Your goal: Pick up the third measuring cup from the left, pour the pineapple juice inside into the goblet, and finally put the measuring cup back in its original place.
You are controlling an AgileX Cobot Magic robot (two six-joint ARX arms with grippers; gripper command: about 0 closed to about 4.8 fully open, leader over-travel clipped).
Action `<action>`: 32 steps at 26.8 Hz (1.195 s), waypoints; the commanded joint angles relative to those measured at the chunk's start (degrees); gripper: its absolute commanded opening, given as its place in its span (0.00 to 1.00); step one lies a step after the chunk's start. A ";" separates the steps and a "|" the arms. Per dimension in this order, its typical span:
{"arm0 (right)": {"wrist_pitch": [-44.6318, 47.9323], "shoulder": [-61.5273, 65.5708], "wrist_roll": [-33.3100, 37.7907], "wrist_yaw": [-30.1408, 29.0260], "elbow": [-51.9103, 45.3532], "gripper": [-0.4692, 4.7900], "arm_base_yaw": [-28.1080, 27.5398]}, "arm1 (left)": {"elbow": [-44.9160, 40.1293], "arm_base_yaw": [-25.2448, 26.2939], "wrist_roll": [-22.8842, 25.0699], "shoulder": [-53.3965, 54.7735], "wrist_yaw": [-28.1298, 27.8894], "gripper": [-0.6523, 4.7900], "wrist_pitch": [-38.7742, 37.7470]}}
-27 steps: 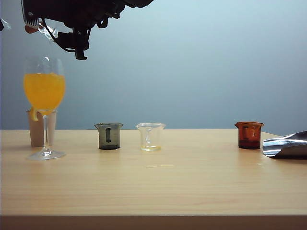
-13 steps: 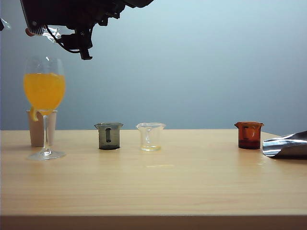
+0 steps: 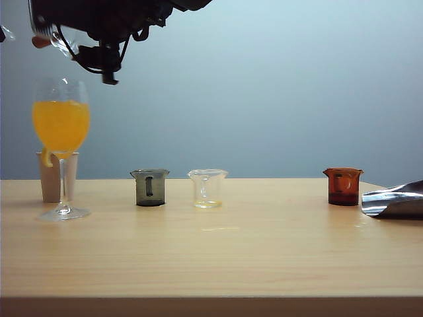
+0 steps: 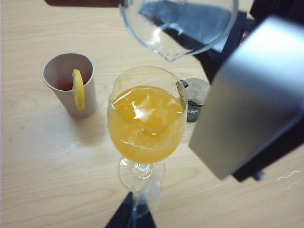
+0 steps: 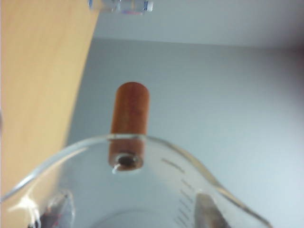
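- The right gripper (image 3: 99, 30) hangs high above the desk's left end, clamped on the third measuring cup (image 4: 178, 26); the right wrist view shows its pads either side of the clear wall and the brownish-red stub handle (image 5: 128, 124) jutting from the rim.
- The cup is tipped on its side with its spout right over the goblet (image 3: 61, 142), which suggests the pour; the cup looks drained, so I judge the pouring finished or nearly so.
- The goblet stands near the desk's left edge, its bowl well filled with orange-yellow juice (image 4: 147, 118).
- Just behind it stands a paper cup (image 3: 56, 177) with a lemon slice on its rim.
- A grey cup (image 3: 150, 187), a clear beaker (image 3: 207, 188) and an amber-red cup (image 3: 344, 185) stand in a row along the back; the gap between the last two likely marks the return spot.
- The left gripper (image 4: 132, 217) shows only dark tips by the goblet's foot; it is shut on nothing.
- The desk (image 3: 211, 257) is pale wood, the wall behind plain grey-blue.
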 commanded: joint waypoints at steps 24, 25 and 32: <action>-18.58 -11.96 78.20 12.48 0.35 0.50 -7.96 | 0.22 -0.02 0.00 -0.11 0.22 0.11 0.72; -20.28 -12.59 79.10 11.17 0.33 0.51 -8.76 | 0.22 -0.02 0.00 -0.11 0.22 0.11 0.72; -15.10 -26.88 82.14 8.46 -17.92 0.51 -15.32 | 0.22 -0.02 0.00 -0.11 0.22 0.11 0.72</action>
